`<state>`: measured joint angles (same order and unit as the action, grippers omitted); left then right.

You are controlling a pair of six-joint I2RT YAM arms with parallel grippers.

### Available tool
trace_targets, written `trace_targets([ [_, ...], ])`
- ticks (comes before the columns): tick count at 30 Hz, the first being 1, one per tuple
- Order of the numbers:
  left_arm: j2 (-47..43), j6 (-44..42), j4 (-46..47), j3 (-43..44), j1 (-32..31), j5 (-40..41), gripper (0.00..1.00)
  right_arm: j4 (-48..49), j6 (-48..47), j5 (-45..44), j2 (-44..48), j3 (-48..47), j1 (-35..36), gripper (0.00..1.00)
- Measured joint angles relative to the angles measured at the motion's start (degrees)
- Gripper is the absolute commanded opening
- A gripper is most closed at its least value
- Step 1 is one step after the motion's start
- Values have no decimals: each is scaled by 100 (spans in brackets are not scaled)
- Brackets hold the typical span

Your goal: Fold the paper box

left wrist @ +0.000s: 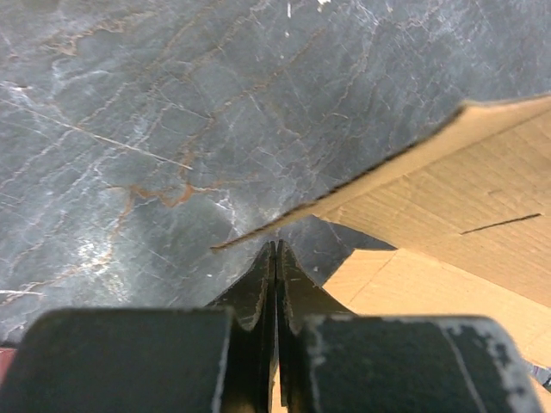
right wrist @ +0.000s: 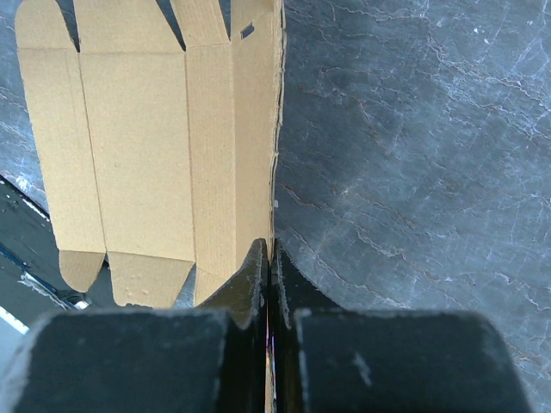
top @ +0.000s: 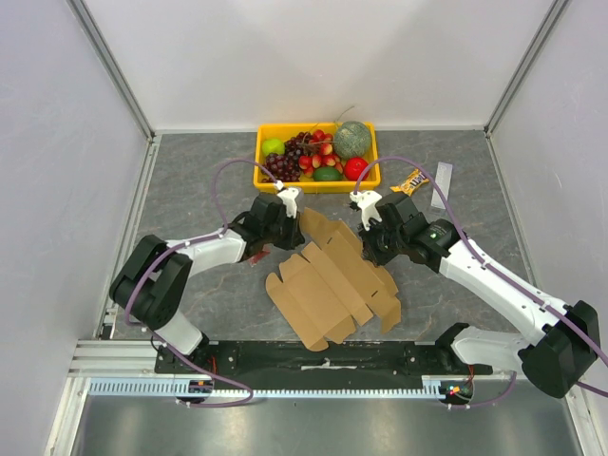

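Where the paper box sits: middle of the bench, on the near side of the yellow tray, with both my hands at its far end.
Look: plain brown die-cut sheet, mostly flat, with creased panels and tabs; the far flap is tilted up.
Material: matte corrugated card; the bench is grey veined stone.
Left hand: closed, tips at the raised flap's edge; can't tell if card is pinched.
Right hand: closed on the sheet's upturned edge.
Top view only: whole outline, fruit in the tray.
Wrist views only: fluting.
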<state>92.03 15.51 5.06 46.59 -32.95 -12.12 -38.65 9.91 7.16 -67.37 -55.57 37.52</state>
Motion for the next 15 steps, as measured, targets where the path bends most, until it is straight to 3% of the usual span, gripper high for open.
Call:
trace_targets([
  [15,-87,0,-129,0,-326,-214,2,28,28,-44,-129,0,0,0],
])
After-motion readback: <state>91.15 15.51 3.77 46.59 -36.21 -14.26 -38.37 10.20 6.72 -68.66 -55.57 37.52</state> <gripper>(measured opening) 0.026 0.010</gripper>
